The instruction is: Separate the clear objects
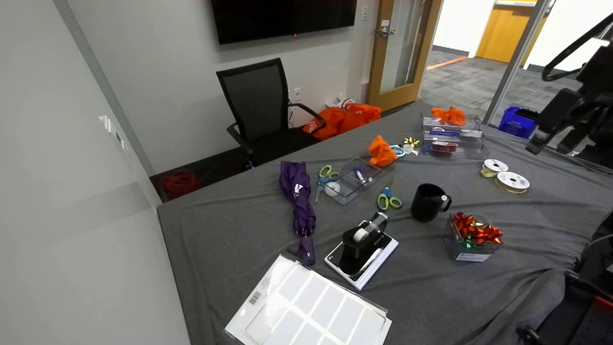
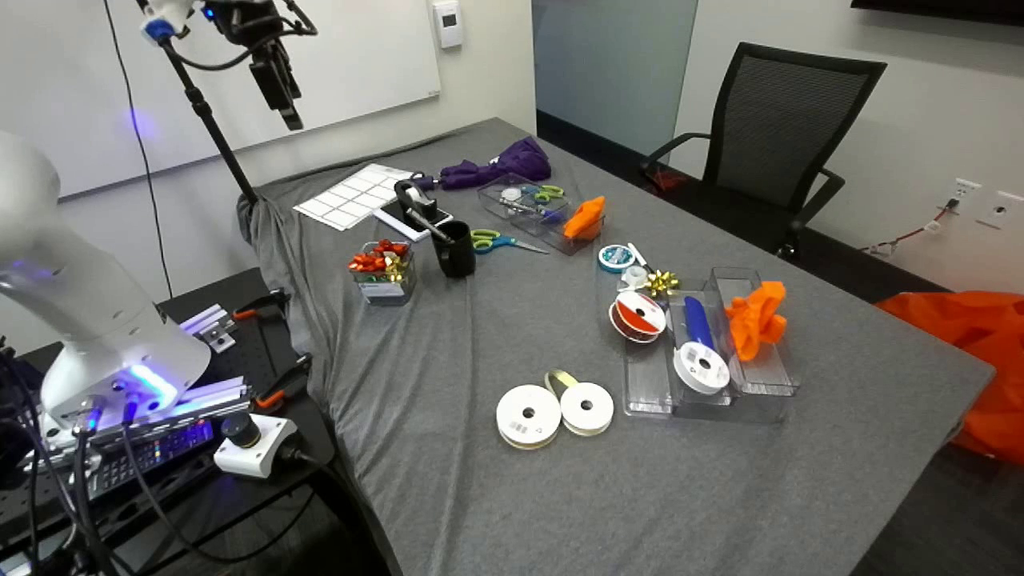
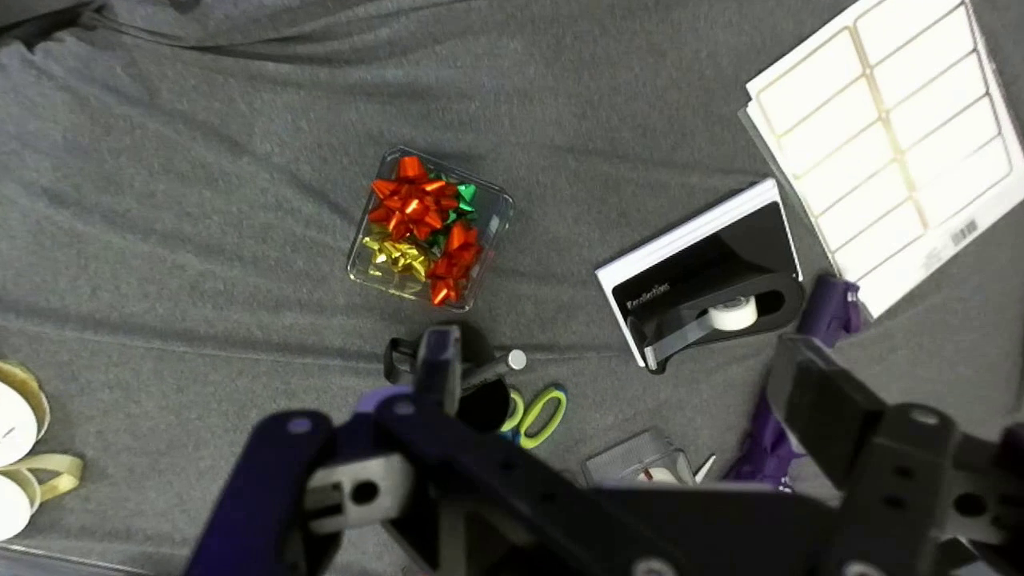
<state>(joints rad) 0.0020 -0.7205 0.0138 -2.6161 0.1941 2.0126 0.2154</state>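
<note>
A small transparent tray (image 1: 455, 249) holding shiny red, gold and green bows stands on the grey cloth beside the black mug. It also shows in an exterior view (image 2: 390, 294) and, from above, in the wrist view (image 3: 498, 210). Its side looks like two pieces stacked, with a white label low down, but I cannot tell for sure where the second tray is. My gripper (image 3: 632, 384) is open and holds nothing, fingers wide apart. It is high above the table in both exterior views (image 1: 550, 146) (image 2: 293, 120), apart from the tray.
Near the tray are a black mug (image 1: 425, 203) with a marker, scissors (image 1: 387, 199), and a tape dispenser (image 1: 357, 244) on a notebook. Larger transparent organizers (image 2: 644, 396) (image 1: 349, 194) hold orange cloth and stationery. White ribbon rolls (image 2: 528, 412), a purple umbrella (image 1: 299, 201) and label sheets (image 1: 306, 311) lie around.
</note>
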